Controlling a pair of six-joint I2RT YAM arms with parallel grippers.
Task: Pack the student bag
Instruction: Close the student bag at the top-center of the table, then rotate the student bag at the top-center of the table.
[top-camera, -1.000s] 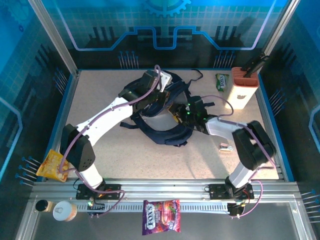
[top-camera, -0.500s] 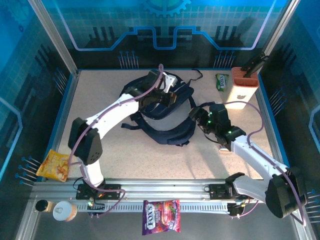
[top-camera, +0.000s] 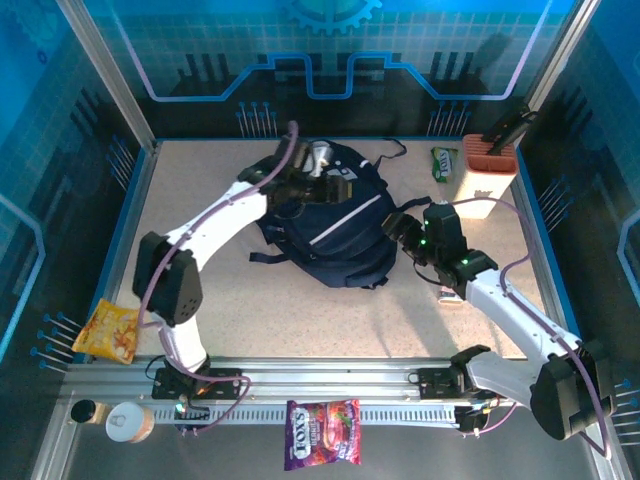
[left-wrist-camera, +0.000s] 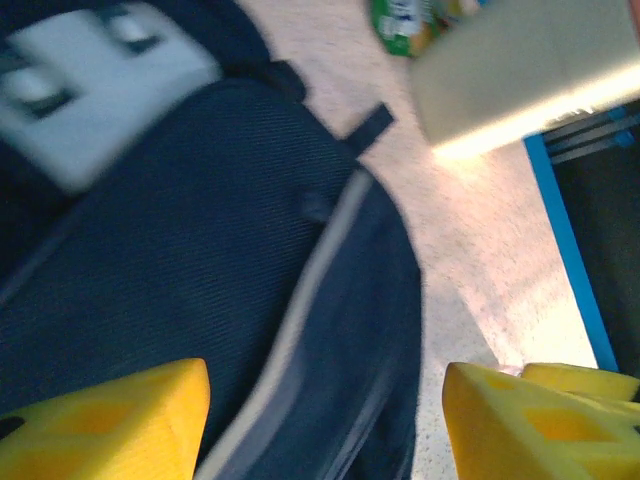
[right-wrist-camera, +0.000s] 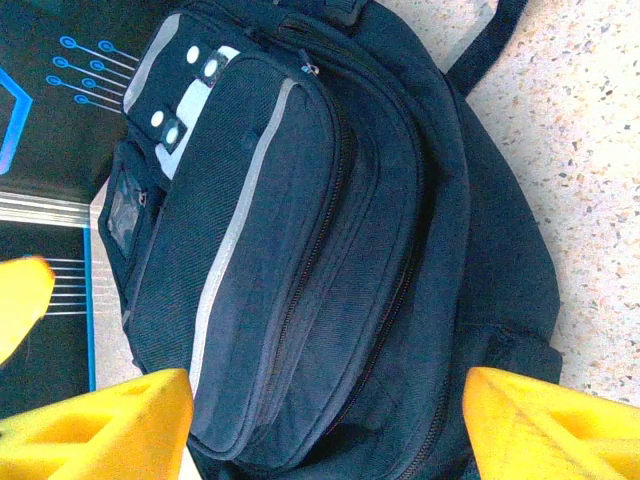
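Candy pouch (top-camera: 322, 447) in purple on near rail, orange snack packet (top-camera: 108, 330) just off near left corner of table (top-camera: 200, 290). Toward right edge, right gripper (right-wrist-camera: 322, 425) just beside student bag (top-camera: 335, 235), yellow fingers (right-wrist-camera: 100, 425) spread wide, facing its zipped front. Bag lying flat mid-table, nearer far edge, pale stripe up. Left gripper (left-wrist-camera: 322, 420) over bag's far end, jaws apart. White box (top-camera: 485, 180) and green packet (top-camera: 443, 163) in far right corner.

Bright overhead light, blue-tinted; left wrist view motion-blurred.
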